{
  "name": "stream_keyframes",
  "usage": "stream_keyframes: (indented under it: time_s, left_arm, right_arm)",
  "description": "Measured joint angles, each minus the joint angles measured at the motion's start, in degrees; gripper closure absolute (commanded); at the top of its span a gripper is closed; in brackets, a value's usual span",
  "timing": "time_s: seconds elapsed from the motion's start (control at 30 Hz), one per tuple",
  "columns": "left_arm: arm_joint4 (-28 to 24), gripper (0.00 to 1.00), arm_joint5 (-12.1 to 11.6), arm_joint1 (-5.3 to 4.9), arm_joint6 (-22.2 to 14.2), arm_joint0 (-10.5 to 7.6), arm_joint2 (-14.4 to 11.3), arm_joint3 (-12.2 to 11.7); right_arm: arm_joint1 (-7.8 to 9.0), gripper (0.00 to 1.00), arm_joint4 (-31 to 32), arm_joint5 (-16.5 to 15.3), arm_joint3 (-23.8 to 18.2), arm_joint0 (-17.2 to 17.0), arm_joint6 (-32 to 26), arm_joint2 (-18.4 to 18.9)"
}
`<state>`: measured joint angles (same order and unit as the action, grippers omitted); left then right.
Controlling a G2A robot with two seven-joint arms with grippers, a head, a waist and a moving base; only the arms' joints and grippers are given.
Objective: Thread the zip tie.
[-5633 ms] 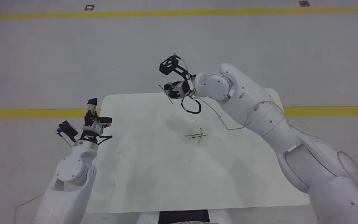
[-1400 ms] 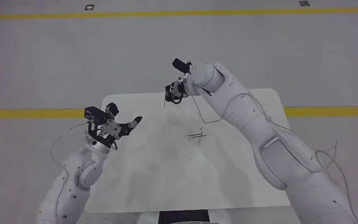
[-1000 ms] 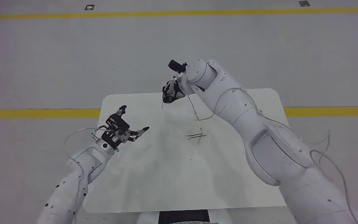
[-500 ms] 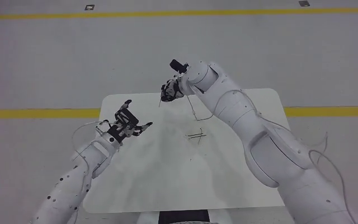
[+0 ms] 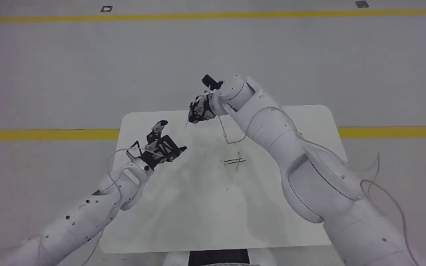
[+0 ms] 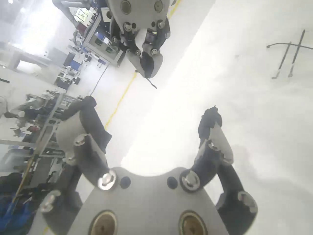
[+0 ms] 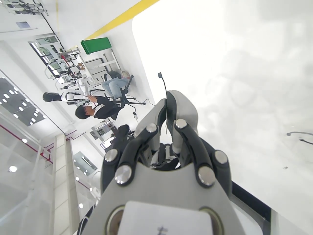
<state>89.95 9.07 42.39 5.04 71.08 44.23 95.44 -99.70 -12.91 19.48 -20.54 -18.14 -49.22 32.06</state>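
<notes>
My right gripper (image 5: pixel 195 112) hangs over the far edge of the white table (image 5: pixel 279 206), shut on a thin black zip tie (image 7: pixel 164 85). The tie's small head (image 7: pixel 160 75) sticks out past the fingertips, and in the left wrist view a short black end (image 6: pixel 152 83) pokes out from the right gripper (image 6: pixel 146 70). My left gripper (image 5: pixel 170 138) is open and holds nothing. Its two dark pads (image 6: pixel 91 116) stand wide apart around the gap (image 6: pixel 151 116), a short way from the held tie and pointed at it.
Two or three more black zip ties (image 5: pixel 233 161) lie crossed near the table's middle, also seen as loose ties (image 6: pixel 288 57) in the left wrist view and ties (image 7: pixel 299 136) in the right. A yellow floor line (image 5: pixel 40 134) runs behind the table.
My left arm has swung from the table's left edge in over the table toward the right gripper, staying open. The right gripper has shifted slightly left with the tie.
</notes>
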Motion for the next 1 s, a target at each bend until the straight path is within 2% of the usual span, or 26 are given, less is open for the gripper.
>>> stream_keyframes:
  time_s: [0.13,0.23,0.37,0.5,0.53,0.77,0.87,0.93,1.0]
  left_arm:
    - [0.0,0.00,0.0,0.03,0.0,-0.01,0.0,0.0]
    - [0.0,0.00,0.5,0.43,-0.4,-0.45,-0.2,-0.1]
    - [0.0,0.00,2.9,1.05,-2.1,-2.63,-2.4,-0.7]
    - [0.0,0.00,4.7,1.50,-3.3,-6.10,-6.0,-2.1]
    - [0.0,0.00,4.9,1.53,-3.1,-6.49,-6.4,-2.2]
    - [0.0,0.00,4.8,1.55,-3.0,-6.47,-6.5,-2.2]
    - [-0.1,0.00,4.4,1.82,-2.9,-6.35,-6.0,-2.6]
    - [0.0,0.28,4.3,2.00,-3.0,-6.31,-5.8,-2.9]
    - [0.0,0.35,4.4,2.15,-3.1,-6.27,-5.6,-3.0]
  right_arm:
    - [0.01,1.00,0.0,0.0,-0.1,-0.1,0.1,0.0]
    - [0.04,1.00,-0.1,0.0,-1.1,-1.4,2.2,0.5]
    - [-0.10,1.00,-0.6,0.0,-1.2,-2.1,3.7,1.2]
    - [-0.53,1.00,-1.3,0.0,-0.6,-2.2,5.1,1.7]
    - [-0.58,1.00,-1.4,0.0,-0.5,-2.2,5.3,1.8]
    - [-0.59,1.00,-1.4,0.0,-0.5,-2.2,5.3,1.8]
    - [-0.39,1.00,-0.8,-0.2,-1.7,-3.2,7.4,2.2]
    - [-0.14,1.00,-0.3,0.0,-2.5,-3.5,8.3,2.6]
    - [0.13,1.00,0.1,0.0,-3.1,-3.7,8.6,3.0]
